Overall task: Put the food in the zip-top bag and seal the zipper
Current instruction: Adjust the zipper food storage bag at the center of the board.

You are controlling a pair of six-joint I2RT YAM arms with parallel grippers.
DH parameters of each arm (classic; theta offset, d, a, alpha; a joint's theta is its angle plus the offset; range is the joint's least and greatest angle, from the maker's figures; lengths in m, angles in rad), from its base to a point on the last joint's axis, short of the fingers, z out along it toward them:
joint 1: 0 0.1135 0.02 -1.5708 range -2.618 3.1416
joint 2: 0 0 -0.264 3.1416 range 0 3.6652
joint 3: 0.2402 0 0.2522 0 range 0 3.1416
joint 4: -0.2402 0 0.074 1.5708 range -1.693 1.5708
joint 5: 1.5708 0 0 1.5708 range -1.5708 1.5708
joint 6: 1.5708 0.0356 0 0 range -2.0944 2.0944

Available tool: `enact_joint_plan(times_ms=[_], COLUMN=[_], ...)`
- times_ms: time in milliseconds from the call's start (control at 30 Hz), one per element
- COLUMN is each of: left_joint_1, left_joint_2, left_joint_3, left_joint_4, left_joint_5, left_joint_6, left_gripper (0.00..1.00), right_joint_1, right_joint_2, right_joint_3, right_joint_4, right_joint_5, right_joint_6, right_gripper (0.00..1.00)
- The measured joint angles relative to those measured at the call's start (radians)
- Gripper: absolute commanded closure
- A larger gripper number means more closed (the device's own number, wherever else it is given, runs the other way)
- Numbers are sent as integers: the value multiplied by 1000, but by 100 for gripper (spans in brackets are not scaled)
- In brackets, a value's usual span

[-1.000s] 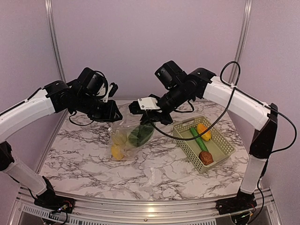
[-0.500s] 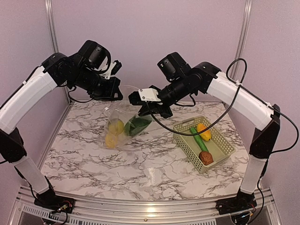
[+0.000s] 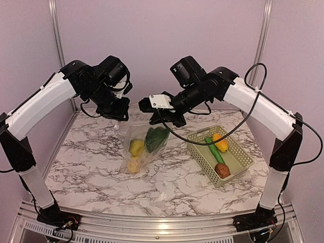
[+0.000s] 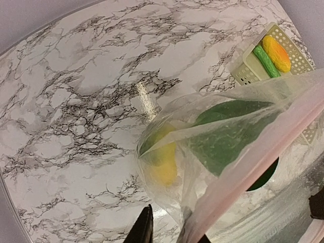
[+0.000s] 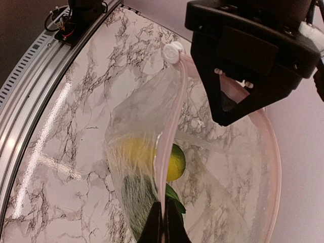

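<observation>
The zip-top bag (image 3: 126, 137) hangs between my two grippers above the table. Inside it are two yellow round fruits (image 3: 135, 147) and a dark green leafy vegetable (image 3: 157, 139). My left gripper (image 3: 120, 117) holds the bag's top left corner, its jaws narrowly apart on the pinkish zipper strip (image 4: 263, 162). The whitish slider tab (image 5: 173, 52) sits right beside that gripper. My right gripper (image 5: 163, 225) is shut on the zipper strip at the bag's right end. The bag mouth gapes open beyond the strip. The fruit (image 5: 174, 162) and the leaf (image 5: 139, 202) show through the plastic.
A pale green lattice basket (image 3: 200, 155) stands right of the bag. It holds a long green piece (image 3: 215, 150), an orange-yellow piece (image 3: 220, 142) and a brown lump (image 3: 222, 170). Metal frame posts stand at the back corners, with walls behind.
The left arm rose, then moved partway back, carrying the bag's corner. The bag lifted and swung right. The right gripper rose slightly and has since held still.
</observation>
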Motion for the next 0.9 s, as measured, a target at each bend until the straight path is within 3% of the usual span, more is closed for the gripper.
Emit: enact_joint_plan(times_ms=[133,167,200,500,633,800,900], left_joint_1=[-1,-1,-1,-1,-1,-1,-1], left_joint_2=[0,0,-2,-31,-32,-32,-32], left_joint_3=[0,1,1,1,-7,-24,-27], left_joint_4=[0,4,9,83,100,117,130], left_joint_5=[-31,-37,-40,-39,-34,-33,-32], left_joint_6=[1,1,1,10,13,20,23], left_gripper=[79,86,100,100,100,100,100], right_joint_1=[0,0,0,0,0,0,-5], right_joint_2=[0,0,0,0,0,-6,-31], right_joint_3=[0,0,0,0,0,-13,-45], right_joint_4=[4,5,6,19,29,43,45], right_joint_5=[1,2,2,9,20,45,52], right_joint_6=[4,5,6,25,43,58,66], right_gripper=[100,100,100,100,83,70,67])
